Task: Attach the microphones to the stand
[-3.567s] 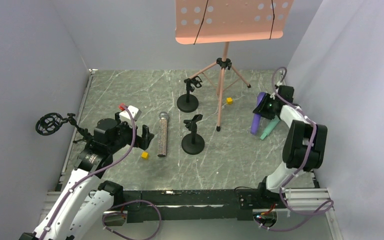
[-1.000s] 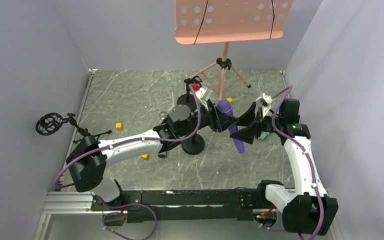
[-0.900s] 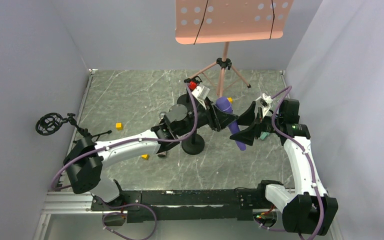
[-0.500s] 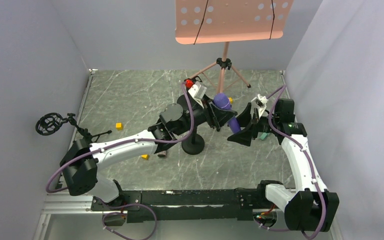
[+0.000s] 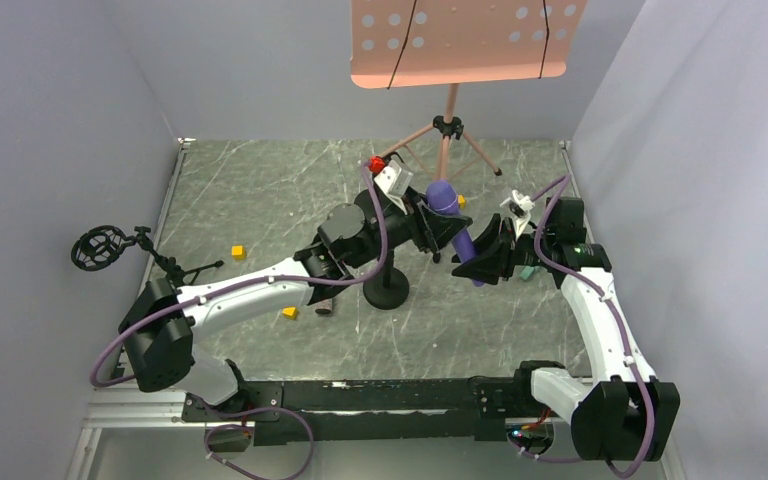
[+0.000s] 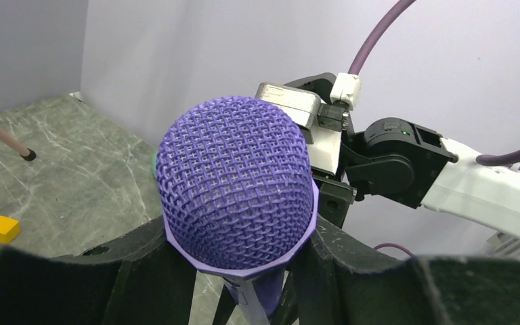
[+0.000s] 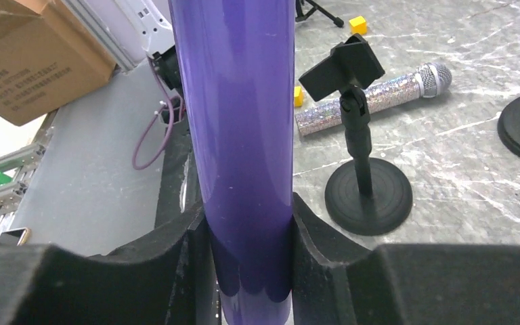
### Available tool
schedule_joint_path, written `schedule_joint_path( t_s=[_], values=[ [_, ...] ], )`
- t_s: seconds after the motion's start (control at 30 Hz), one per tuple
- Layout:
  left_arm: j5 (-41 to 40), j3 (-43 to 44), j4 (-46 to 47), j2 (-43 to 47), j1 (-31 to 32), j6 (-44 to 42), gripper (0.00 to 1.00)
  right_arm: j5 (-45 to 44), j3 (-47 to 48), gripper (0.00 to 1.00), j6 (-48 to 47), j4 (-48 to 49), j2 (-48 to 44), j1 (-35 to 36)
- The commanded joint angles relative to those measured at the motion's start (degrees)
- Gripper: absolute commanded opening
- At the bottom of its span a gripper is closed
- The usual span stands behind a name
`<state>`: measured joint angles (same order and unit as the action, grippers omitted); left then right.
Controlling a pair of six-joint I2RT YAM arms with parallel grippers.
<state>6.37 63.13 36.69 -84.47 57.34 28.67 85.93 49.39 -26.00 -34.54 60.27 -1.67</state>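
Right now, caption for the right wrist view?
The purple microphone clamped in the right pincer; desk stand and glittery microphone beyond.

Purple microphone (image 7: 240,122) is held off the desk (image 5: 260,200), tilted, mesh head uppermost. Glittery microphone (image 7: 372,95), silver mesh head, is laid flat on the desk near an upright black round-based stand (image 7: 369,193).

Over the right half of the table (image 5: 260,200), left gripper (image 5: 438,233) holding the purple microphone (image 5: 443,197) just below its head, right gripper (image 5: 485,258) apparently closed on its lower body, black stand (image 5: 386,291) near the table's middle, pink music stand (image 5: 460,40) at the far edge
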Motion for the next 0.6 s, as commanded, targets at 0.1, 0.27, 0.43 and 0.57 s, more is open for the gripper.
schedule_joint_path(
  t_s=[0.1,0.27,0.43,0.57],
  values=[
    [6.03,0.75,-0.06,4.17,-0.27,-0.24,0.51,-2.15,2.88,0.05,-7.66,-7.07,0.6,-0.43],
    [11.99,-5.53,-5.43,11.41,-3.71,0.58,0.99,-2.66,2.9,0.04,-9.5,-7.51,-0.32,-0.37],
    [19.43,-11.86,-18.67,22.21,-8.22,-5.14,0.99,-3.45,3.47,0.03,-13.54,-9.99,-0.38,-0.39],
    [16.49,-14.36,-34.83,30.23,-10.36,-17.12,0.99,-4.76,4.57,0.03,-20.79,-14.84,0.38,-0.41]
  ],
)
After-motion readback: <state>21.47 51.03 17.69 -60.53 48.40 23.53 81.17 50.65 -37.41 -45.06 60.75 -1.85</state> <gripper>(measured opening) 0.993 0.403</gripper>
